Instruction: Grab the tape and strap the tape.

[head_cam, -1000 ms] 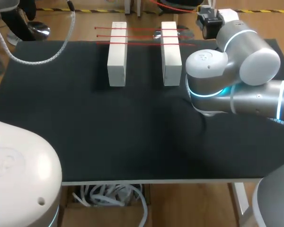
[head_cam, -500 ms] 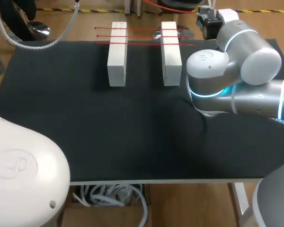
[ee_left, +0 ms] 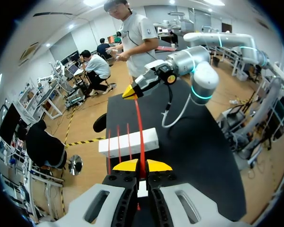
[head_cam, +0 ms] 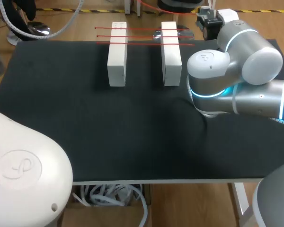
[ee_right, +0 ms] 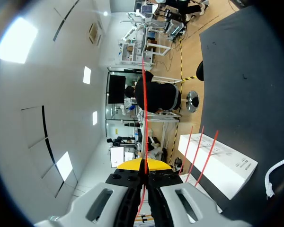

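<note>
One red strap (ee_left: pixel 138 123) is stretched through the air between my two grippers. In the left wrist view my left gripper (ee_left: pixel 142 165) is shut on its near end, and my right gripper (ee_left: pixel 131 91) holds the far end above the table. From the right wrist, the right gripper (ee_right: pixel 144 164) is shut on the strap (ee_right: pixel 145 109), which runs straight out ahead. Three more red straps (head_cam: pixel 142 36) lie across two white blocks (head_cam: pixel 117 54) (head_cam: pixel 170 54) at the table's far side. Only my right gripper shows in the head view.
The black mat (head_cam: pixel 85 127) covers the table. My right arm's elbow (head_cam: pixel 213 80) hangs over the mat's right side beside the right block. My left arm's white housing (head_cam: pixel 23 175) fills the near left corner.
My left arm's housing has shifted right and grown larger in the head view. The white cable at the far left has swung away. The blocks, the straps on them and the right arm stay put.
</note>
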Available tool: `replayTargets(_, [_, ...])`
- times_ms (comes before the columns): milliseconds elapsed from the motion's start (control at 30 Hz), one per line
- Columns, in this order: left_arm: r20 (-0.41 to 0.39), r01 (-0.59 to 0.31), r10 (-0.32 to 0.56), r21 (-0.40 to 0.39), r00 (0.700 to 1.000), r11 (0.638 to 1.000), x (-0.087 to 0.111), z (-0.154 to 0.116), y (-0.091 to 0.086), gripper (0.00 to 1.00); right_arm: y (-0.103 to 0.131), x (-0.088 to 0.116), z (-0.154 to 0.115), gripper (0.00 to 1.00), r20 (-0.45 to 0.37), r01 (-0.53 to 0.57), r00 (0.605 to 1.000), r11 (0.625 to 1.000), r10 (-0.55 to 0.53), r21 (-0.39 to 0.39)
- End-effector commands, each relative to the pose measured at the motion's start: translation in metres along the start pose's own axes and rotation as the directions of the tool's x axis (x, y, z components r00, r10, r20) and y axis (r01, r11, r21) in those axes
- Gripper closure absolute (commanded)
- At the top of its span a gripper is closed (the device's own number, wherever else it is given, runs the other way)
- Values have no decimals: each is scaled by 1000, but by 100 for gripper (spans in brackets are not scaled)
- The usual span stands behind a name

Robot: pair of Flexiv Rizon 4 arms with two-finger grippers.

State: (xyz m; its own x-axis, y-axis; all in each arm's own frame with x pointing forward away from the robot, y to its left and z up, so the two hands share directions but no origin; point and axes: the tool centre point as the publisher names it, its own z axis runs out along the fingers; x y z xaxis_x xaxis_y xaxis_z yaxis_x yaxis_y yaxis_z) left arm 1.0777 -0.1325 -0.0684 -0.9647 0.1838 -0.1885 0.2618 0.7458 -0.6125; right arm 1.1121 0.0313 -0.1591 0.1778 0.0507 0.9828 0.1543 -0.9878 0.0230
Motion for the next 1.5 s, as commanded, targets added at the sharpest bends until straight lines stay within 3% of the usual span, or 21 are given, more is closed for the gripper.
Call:
replayTargets(33, [12,0,0,-5,1000,1000,-1,0,-3,100,1,4,-1,100,13,5,1000,1000,-5,9])
replayTargets(567, [12,0,0,-5,1000,1000,-1,0,-3,100,-13,12,12,100,1,37,999,997,-37,73])
replayTargets(700, [-2,-74,74,-83,997,994,2,2,-10,100,-16,13,14,100,2,42,999,996,-42,82])
replayTargets(867, [-40,-135,132,-93,990,986,6,5,-21,100,-18,11,14,100,8,40,999,996,-40,82])
replayTargets(1133, [-40,-135,132,-93,990,986,6,5,-21,100,-20,3,8,100,31,23,999,997,-26,78])
replayTargets(1167, [-40,-135,132,-93,990,986,6,5,-21,100,-21,2,7,64,34,20,999,996,-23,82])
replayTargets(1200, [-40,-135,132,-93,990,986,6,5,-21,100,-22,1,6,53,34,18,999,996,-21,84])
replayTargets(1233, [-40,-135,132,-93,990,986,6,5,-21,100,-24,-1,5,15,36,16,999,996,-20,90])
replayTargets(1267, [-40,-135,132,-93,990,986,6,5,-21,100,-25,-1,4,0,38,15,999,996,-18,92])
replayTargets(1500, [-40,-135,132,-93,990,986,6,5,-21,100,-32,-4,1,0,29,4,1000,995,-7,100])
